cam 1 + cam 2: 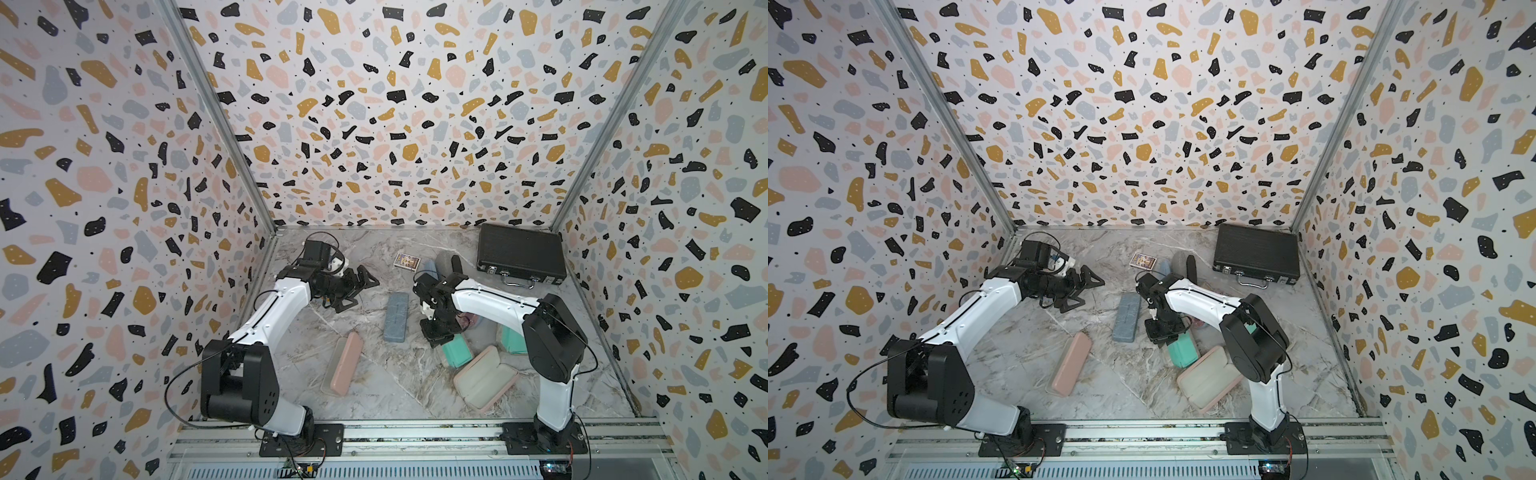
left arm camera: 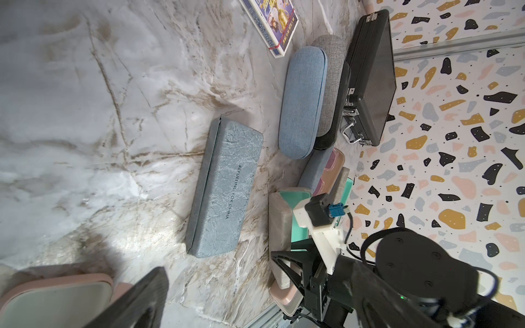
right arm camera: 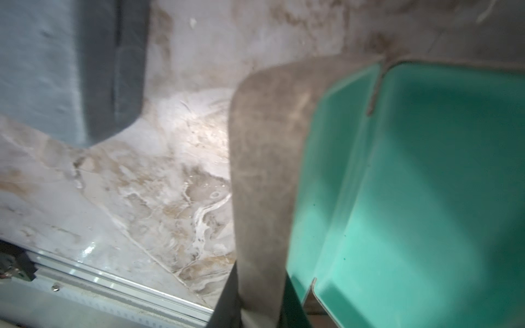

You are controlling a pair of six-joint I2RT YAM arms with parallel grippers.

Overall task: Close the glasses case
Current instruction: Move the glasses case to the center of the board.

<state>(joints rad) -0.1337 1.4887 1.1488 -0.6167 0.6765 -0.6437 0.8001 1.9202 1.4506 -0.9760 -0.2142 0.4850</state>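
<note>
glasses cases [image 1: 396, 316]: at least seven, some overlapping | black briefcase [image 1: 521, 255]: one | small printed box [image 1: 407, 262]: one | robot arms [image 1: 274, 303]: two

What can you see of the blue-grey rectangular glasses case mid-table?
The blue-grey case is a long, flat box with rounded corners and a crackled, leather-like skin. Small dark lettering on its lid reads REFUELING FOR CHINA. It is closed, with a seam down one long side, lying flat near the middle of the marble table, touching nothing else.
</note>
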